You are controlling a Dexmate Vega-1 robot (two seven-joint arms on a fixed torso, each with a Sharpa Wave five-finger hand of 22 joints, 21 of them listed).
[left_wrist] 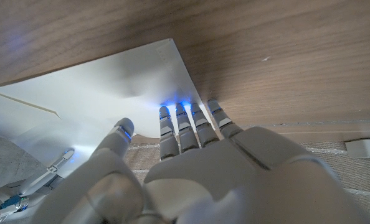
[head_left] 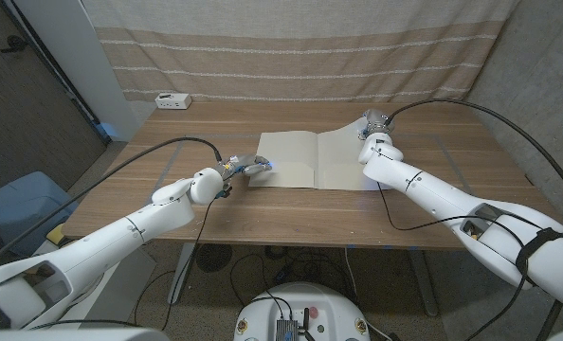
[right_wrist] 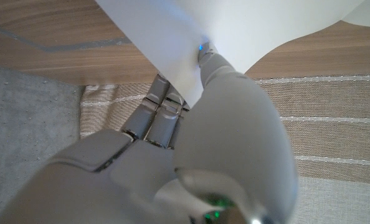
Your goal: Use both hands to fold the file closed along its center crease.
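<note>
Two robot hands [head_left: 248, 169] [head_left: 374, 128], one file [head_left: 305, 159].

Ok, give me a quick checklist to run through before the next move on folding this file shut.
1. Right hand has the file's right edge pinched between thumb and fingers: ok.
2. Right flap lifted off the table: ok, the far right corner curls up in the head view.
3. Left hand pressing the left flap: fingertips reach its edge, pressure cannot tell.
4. Left flap lying flat: ok.
5. Center crease visible and straight: ok.
6. Fold path clear of the white box: ok, it sits at the far left corner.
</note>
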